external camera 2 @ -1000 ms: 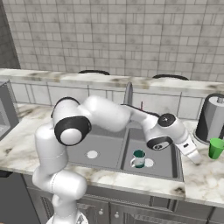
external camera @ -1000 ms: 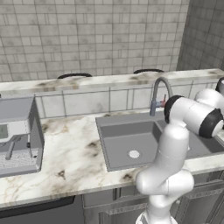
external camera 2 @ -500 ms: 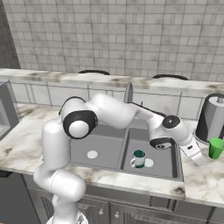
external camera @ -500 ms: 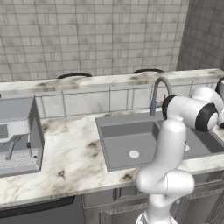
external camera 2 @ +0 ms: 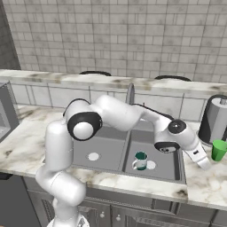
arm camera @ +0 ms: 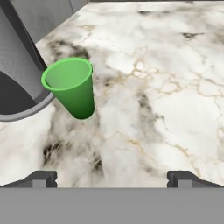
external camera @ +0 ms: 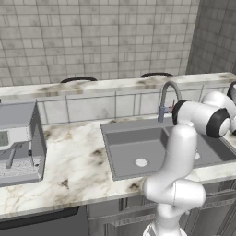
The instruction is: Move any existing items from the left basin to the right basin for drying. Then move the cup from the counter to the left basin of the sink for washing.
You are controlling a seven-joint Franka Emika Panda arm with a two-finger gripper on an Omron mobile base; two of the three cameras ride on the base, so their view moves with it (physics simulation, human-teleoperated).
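My pincer [external camera 2: 205, 162] hangs low over the marble counter [external camera 2: 213, 181] to the right of the sink [external camera 2: 133, 153], jaws spread as wide as they go and holding nothing. In the hand view its two dark fingertips [arm camera: 41, 178] stand far apart above bare veined stone.

Just ahead and off to one side of my line stands the bright green cup [arm camera: 72, 86], upright on the counter, mouth open, right beside the rounded base of a paper towel holder [arm camera: 22, 65]. From the right base view the same green cup [external camera 2: 218, 150] sits near my hand, in front of that tall holder [external camera 2: 215, 119].

Behind me, the small teal-green cup [external camera 2: 141, 160] rests upright in the right basin [external camera 2: 153, 150], close to its pale drain. The left basin [external camera 2: 95, 148] holds only its drain. By my reading the first half of the job is finished: the earlier item has been moved across for drying.

What is left is the green cup: I have yet to close on it, lift it and carry it over to the left basin.

Room to work looks uneven. Open marble lies on the far side of the cup, but the holder crowds the other side, so one finger will have little clearance there. The carry back must clear the sink's rim, pass over the right basin with its teal cup, and cross the divider below the curved tap [external camera 2: 130, 93].
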